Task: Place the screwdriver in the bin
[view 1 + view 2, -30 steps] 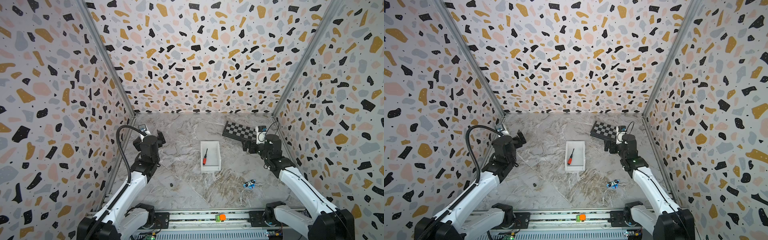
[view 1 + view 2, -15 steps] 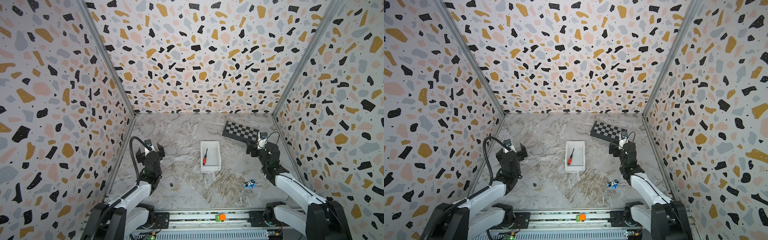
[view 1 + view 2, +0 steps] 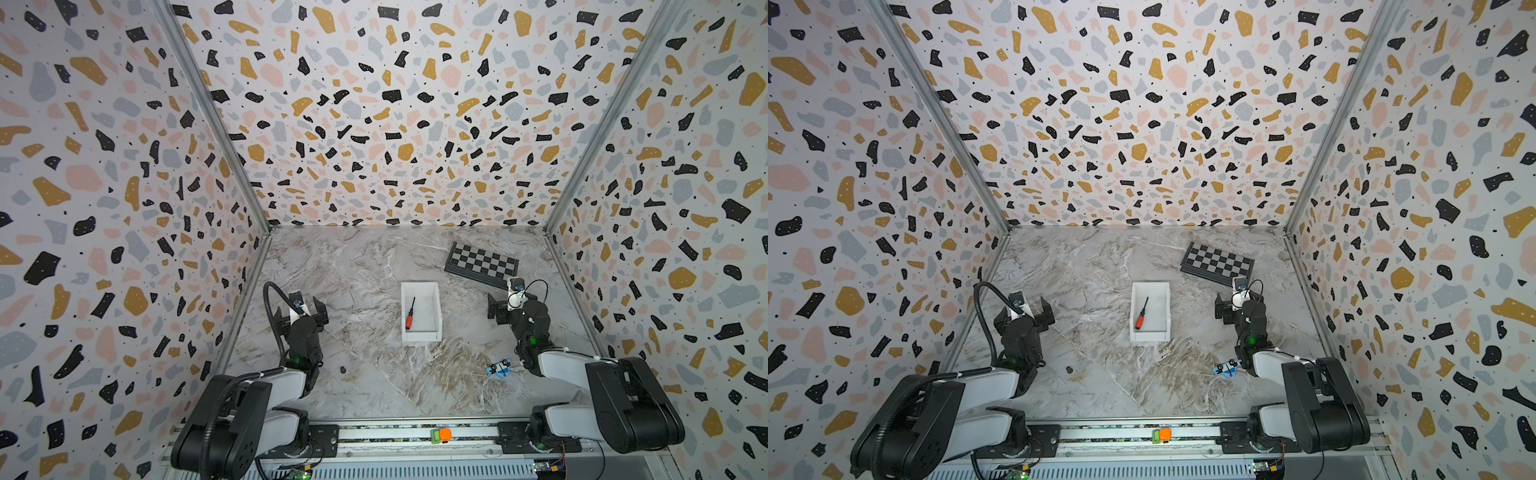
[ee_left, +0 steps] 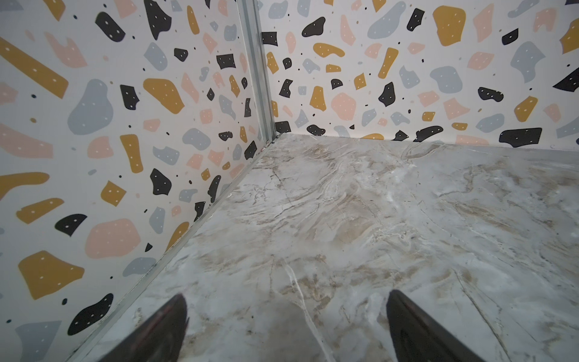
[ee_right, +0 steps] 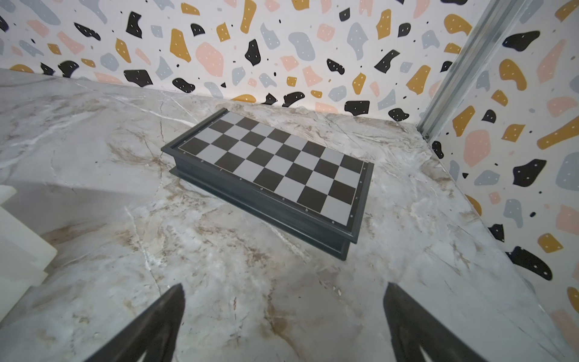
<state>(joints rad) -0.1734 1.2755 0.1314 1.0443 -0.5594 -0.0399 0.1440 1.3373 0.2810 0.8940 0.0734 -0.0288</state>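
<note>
The screwdriver (image 3: 410, 314) (image 3: 1140, 314), red-orange handle and thin dark shaft, lies inside the white bin (image 3: 430, 311) (image 3: 1158, 311) at mid-table, handle toward the front. My left gripper (image 3: 300, 313) (image 3: 1024, 314) (image 4: 285, 316) is open, left of the bin and well apart from it, over bare marble near the left wall. On the bin's other side my right gripper (image 3: 512, 305) (image 3: 1239, 305) (image 5: 282, 310) stands open with nothing between its fingers. A corner of the bin (image 5: 18, 235) shows in the right wrist view.
A black-and-grey chessboard (image 3: 482, 264) (image 3: 1219, 262) (image 5: 272, 169) lies at the back right, just beyond my right gripper. A small blue toy (image 3: 498, 368) (image 3: 1225, 368) sits by the right arm's base. A tiny dark object (image 3: 343, 369) lies front left. Patterned walls close three sides.
Both arms have folded back toward the front rail and dropped lower, grippers staying open. The screwdriver and the bin have not moved.
</note>
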